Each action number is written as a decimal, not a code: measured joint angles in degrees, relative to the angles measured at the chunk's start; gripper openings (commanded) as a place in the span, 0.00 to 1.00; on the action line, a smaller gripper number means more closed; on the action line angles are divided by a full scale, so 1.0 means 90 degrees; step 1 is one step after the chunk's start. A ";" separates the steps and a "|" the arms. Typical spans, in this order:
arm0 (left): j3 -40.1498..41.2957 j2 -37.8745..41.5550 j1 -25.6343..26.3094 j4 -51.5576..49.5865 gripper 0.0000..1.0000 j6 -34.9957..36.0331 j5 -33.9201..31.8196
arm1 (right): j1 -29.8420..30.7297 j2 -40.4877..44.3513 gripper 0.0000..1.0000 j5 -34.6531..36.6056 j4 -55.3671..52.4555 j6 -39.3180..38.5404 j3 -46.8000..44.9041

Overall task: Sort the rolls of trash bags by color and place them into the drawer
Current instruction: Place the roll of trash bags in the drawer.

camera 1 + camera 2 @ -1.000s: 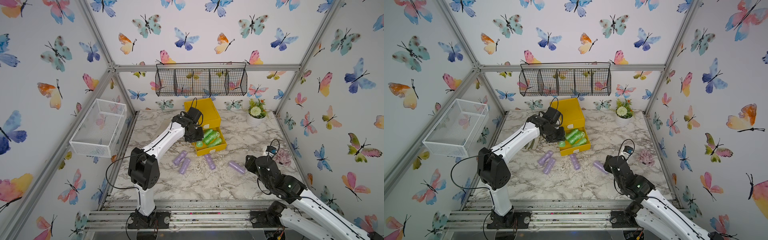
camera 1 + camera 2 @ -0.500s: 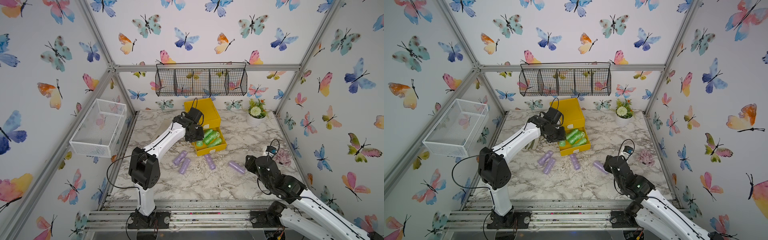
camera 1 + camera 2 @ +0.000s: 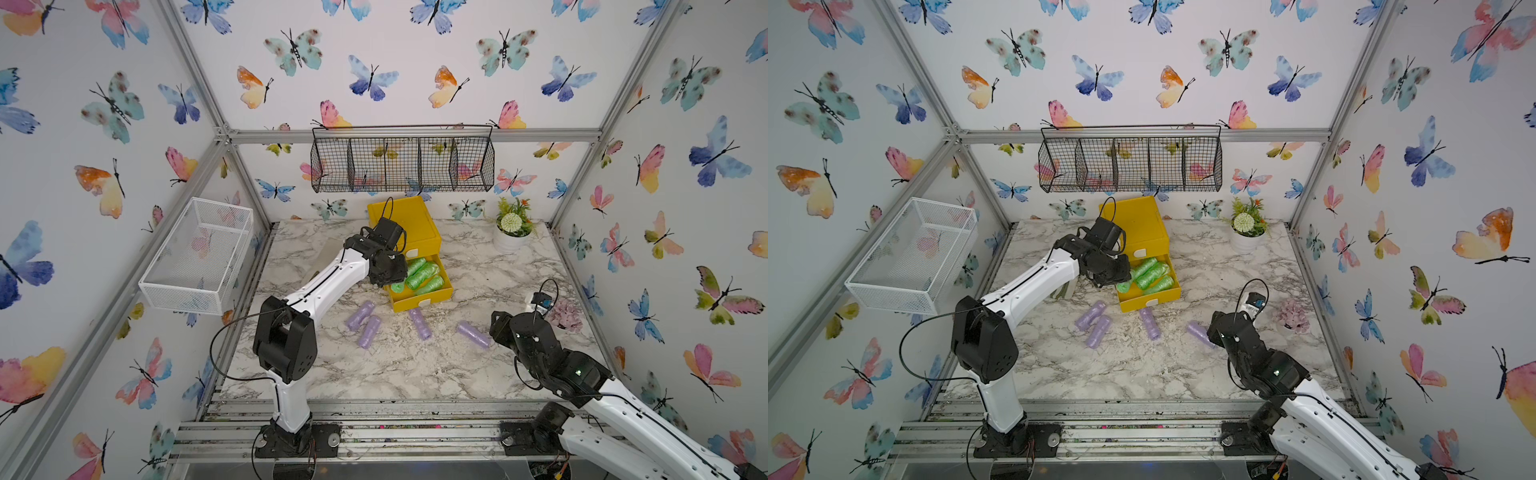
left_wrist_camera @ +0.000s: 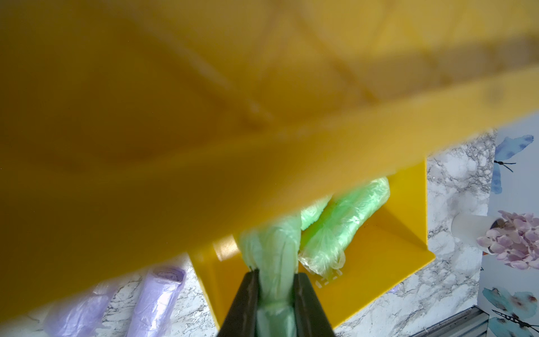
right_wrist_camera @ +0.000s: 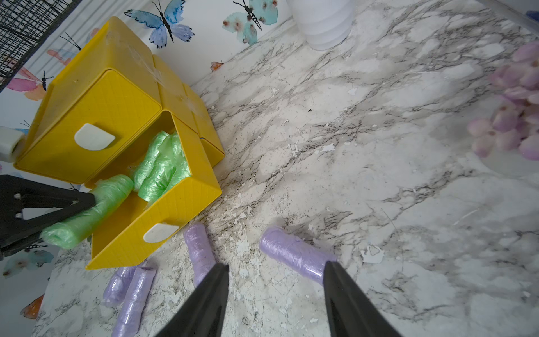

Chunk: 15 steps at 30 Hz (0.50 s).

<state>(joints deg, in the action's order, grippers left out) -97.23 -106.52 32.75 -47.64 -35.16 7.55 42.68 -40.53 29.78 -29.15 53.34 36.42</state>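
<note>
The yellow drawer chest [image 3: 409,224] stands at the back of the marble table, its lower drawer [image 3: 420,300] pulled out. Green rolls [image 3: 423,274] lie inside it. My left gripper [image 4: 275,280] is shut on one more green roll [image 4: 272,251], held tilted over the drawer's left wall [image 5: 116,233], one end inside and the other sticking out. Several purple rolls lie on the table before the drawer, among them a pair [image 3: 365,324] and a single one [image 3: 419,323]. My right gripper [image 5: 275,280] hangs open just above the table, beside the rightmost purple roll [image 5: 294,253].
A black wire basket [image 3: 401,160] hangs on the back wall above the chest. A white mesh basket [image 3: 199,253] sticks out from the left wall. A white potted plant [image 3: 513,232] stands at the back right, and a purple flower [image 3: 565,316] sits by the right wall.
The left gripper has shifted slightly at the drawer's left side, keeping the green roll. The right arm has not moved.
</note>
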 measured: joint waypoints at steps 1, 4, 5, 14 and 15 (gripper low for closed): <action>0.0000 0.0000 0.0000 0.0000 0.14 -0.0007 -0.0024 | 0.0000 -0.0002 0.57 0.0000 0.0000 0.0000 0.0000; 0.0032 0.0027 0.0002 0.0000 0.11 -0.0053 -0.0126 | 0.0000 -0.0002 0.57 0.0000 0.0000 0.0000 0.0000; 0.0046 0.0051 0.0015 -0.0007 0.11 -0.0083 -0.0182 | 0.0000 0.0000 0.57 0.0000 0.0000 0.0000 0.0000; 0.0160 0.0236 0.0131 -0.0403 0.11 -0.0539 -0.0629 | 0.0000 -0.0032 0.57 -0.0005 0.0005 0.0000 -0.0032; 0.0160 0.0236 0.0141 -0.0406 0.11 -0.0580 -0.0670 | 0.0000 -0.0044 0.58 -0.0007 0.0005 0.0000 -0.0032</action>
<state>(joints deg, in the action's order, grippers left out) -95.79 -104.40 34.02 -51.29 -40.38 1.52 42.68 -40.93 29.71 -29.10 53.34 36.14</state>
